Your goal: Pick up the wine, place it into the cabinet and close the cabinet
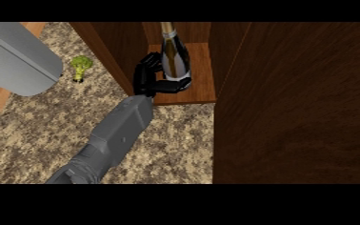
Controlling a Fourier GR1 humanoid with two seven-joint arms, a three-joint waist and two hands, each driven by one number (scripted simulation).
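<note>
The wine bottle [175, 52], dark with a gold neck, stands upright on the wooden shelf [201, 78] inside the open cabinet. My left hand [146, 78] reaches in from the lower left and is shut on the bottle's lower body, fingers curled round its far side and thumb round its near side. The bottle's base is hidden by the hand. The cabinet door [288, 105] stands open as a large dark wooden panel filling the right of the view. My right hand does not show.
A small green broccoli [81, 67] lies on the speckled counter [42, 133] left of the cabinet's side wall [112, 52]. A large grey rounded object [25, 59] sits at the upper left.
</note>
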